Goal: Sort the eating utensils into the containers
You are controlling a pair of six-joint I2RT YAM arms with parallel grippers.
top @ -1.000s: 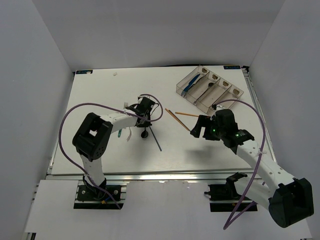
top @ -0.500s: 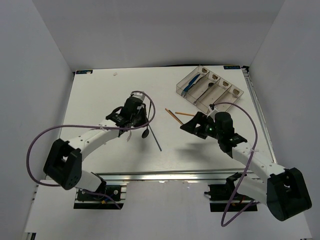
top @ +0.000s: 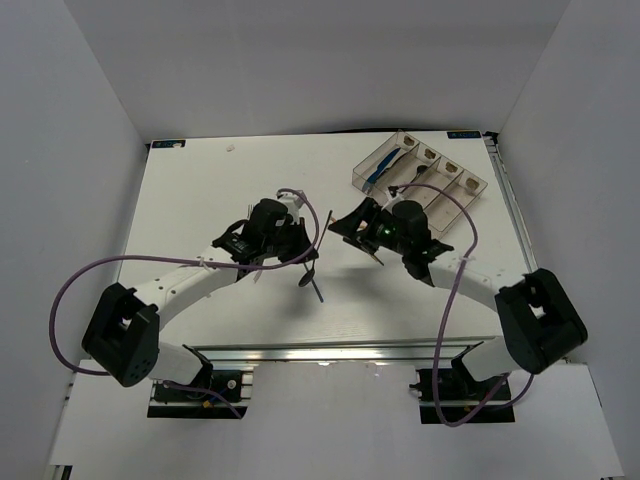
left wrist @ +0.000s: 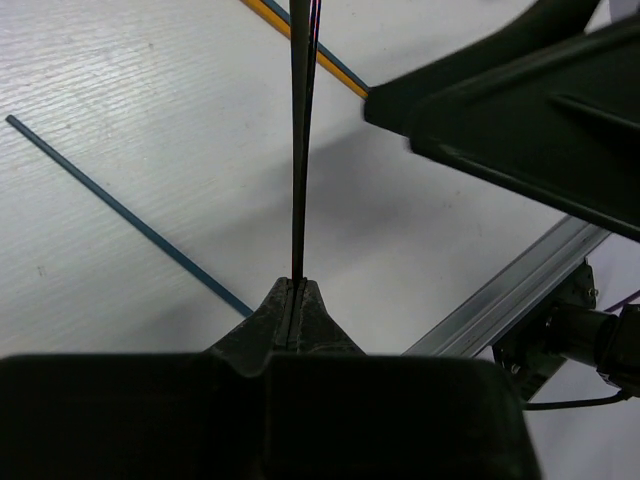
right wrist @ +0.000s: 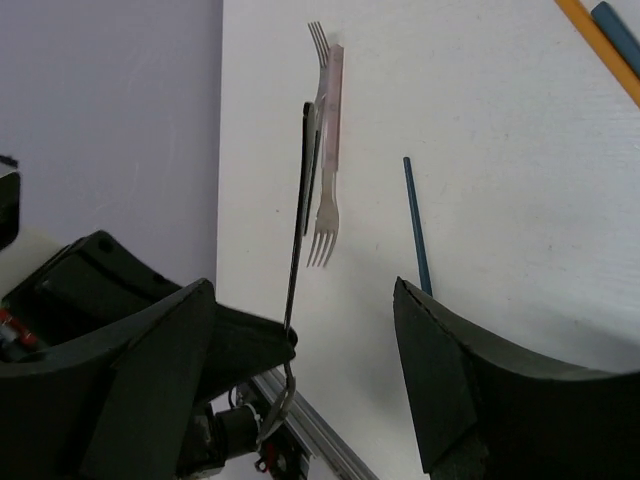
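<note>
My left gripper point(top: 294, 246) point(left wrist: 297, 285) is shut on a thin black spoon point(left wrist: 301, 150), lifted off the table, its bowl hanging at the spoon's end point(top: 308, 277). My right gripper point(top: 345, 225) point(right wrist: 300, 290) is open right beside it, and the spoon point(right wrist: 299, 230) stands edge-on just beyond its fingertips. The containers point(top: 470, 185) sit at the back right with a blue-handled knife point(top: 383, 170) in one bin. A silver fork point(right wrist: 323, 235) lies on the table beyond the spoon.
A dark blue-grey chopstick point(left wrist: 130, 215) point(right wrist: 414, 225) lies on the table under the grippers. Orange chopsticks point(left wrist: 300, 45) point(right wrist: 600, 50) lie by the right gripper. The table's metal front rail point(left wrist: 520, 290) is near. White walls close in the table on three sides.
The left gripper has carried the spoon right and forward, off the table. The right gripper has swung left to meet it, and its fingers have narrowed a little.
</note>
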